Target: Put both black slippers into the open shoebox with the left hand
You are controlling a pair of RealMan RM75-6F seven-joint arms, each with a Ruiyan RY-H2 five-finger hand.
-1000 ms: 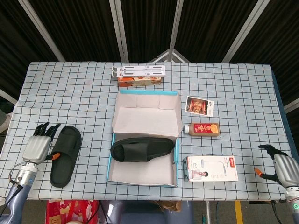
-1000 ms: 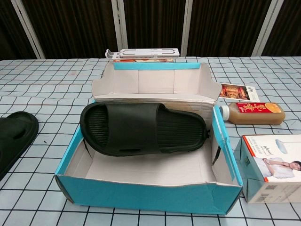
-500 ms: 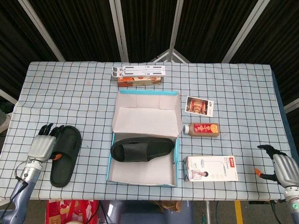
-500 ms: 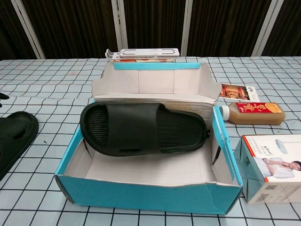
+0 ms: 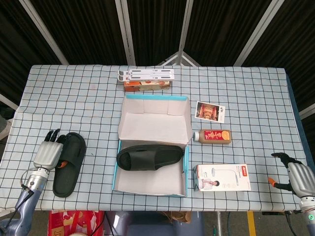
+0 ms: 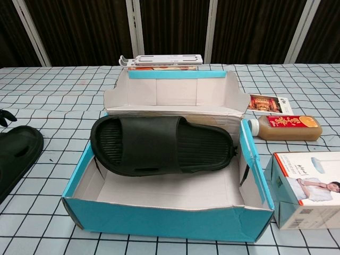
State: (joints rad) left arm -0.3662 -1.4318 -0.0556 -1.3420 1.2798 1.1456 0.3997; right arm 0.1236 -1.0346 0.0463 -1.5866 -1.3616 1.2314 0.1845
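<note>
Table: checked cloth (image 5: pixel 236 93), dark slatted backdrop.
Shoebox (image 5: pixel 150 188): open teal cardboard, one ribbed rubber slipper (image 5: pixel 150 158) inside.
Second slipper (image 5: pixel 69 164): left of box.
Left hand (image 5: pixel 47 153): fingers spread at its edge, contact unclear.
Right hand (image 5: pixel 297 178): open, empty.

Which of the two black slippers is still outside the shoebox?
The slipper on the table at the left, beside the left hand. The other slipper lies inside the shoebox.
</note>
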